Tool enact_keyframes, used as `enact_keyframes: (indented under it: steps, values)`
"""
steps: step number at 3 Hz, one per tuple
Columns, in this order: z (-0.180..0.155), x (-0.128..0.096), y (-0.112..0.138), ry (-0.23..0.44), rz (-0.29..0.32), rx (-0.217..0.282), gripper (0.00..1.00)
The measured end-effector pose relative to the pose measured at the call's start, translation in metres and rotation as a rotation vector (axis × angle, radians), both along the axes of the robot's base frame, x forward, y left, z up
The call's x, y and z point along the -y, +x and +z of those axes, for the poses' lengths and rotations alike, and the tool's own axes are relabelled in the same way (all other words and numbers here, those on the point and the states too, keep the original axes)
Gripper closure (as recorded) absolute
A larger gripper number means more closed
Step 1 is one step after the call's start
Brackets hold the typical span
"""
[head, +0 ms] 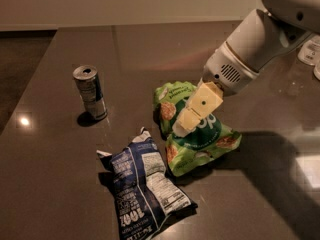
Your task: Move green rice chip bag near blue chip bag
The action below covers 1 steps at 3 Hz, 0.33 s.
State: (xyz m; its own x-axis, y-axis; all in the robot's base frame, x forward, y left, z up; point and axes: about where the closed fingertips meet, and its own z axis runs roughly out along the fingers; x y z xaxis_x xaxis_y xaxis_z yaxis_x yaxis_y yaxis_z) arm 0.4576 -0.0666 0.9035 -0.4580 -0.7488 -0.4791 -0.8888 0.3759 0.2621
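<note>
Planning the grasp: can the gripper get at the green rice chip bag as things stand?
Probably yes: the gripper is right on the green rice chip bag; nothing covers it, and the blue chip bag lies beside it.

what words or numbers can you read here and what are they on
"100%", upside down, on the blue chip bag's lower end.
"op", on the green rice chip bag; the rest is hidden by the gripper over it.
Blue bag's white nutrition panel: too small to read.
The can: nothing legible.
</note>
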Motion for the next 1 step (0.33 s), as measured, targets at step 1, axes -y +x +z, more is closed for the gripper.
enact_keyframes:
  steps: [1]
  values:
    - [0.0,-0.0001,0.0,0.0,0.0,0.0,0.0]
